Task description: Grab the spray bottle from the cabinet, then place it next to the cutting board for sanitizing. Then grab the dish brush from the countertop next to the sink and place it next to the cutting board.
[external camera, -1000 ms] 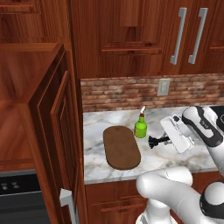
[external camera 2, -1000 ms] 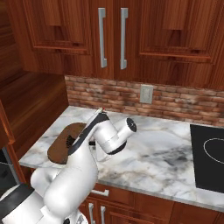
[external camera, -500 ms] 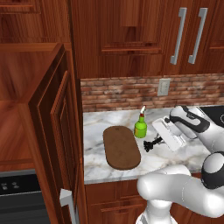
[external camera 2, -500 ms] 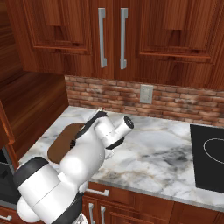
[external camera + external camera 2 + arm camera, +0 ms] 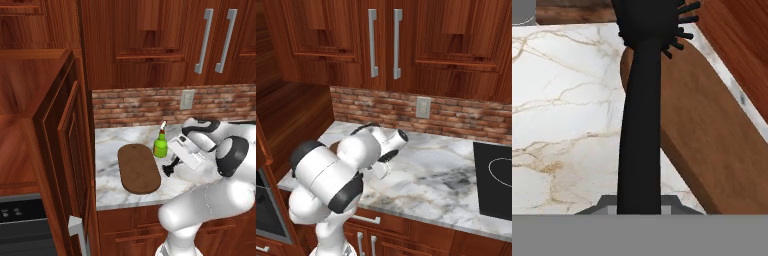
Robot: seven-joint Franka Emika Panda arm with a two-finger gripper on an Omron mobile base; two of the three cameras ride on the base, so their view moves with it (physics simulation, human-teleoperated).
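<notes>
My gripper (image 5: pixel 176 161) is shut on the thin handle of the black dish brush (image 5: pixel 171 167), just right of the cutting board (image 5: pixel 139 168), a dark brown oblong lying flat on the marble countertop (image 5: pixel 107 150). The brush's bristle head points down toward the board's right edge. The lime-green spray bottle (image 5: pixel 160 146) stands upright behind the board's far right corner. In the hand view the dish brush (image 5: pixel 639 125) runs straight up from my gripper (image 5: pixel 639 202), with its bristles over the upper end of the cutting board (image 5: pixel 707 130). I cannot tell whether the bristles touch the countertop (image 5: pixel 567 125).
The tall cabinet's door (image 5: pixel 60 145) stands open on the left, close to the counter's edge. A brick backsplash (image 5: pixel 135 105) with an outlet (image 5: pixel 187 99) runs behind. A black cooktop (image 5: pixel 496 180) lies at the right end of the countertop (image 5: pixel 446 170).
The arm has swung left and a little lower with the dish brush in it, bringing the brush closer to the cutting board's right edge. The bottle and board have not moved.
</notes>
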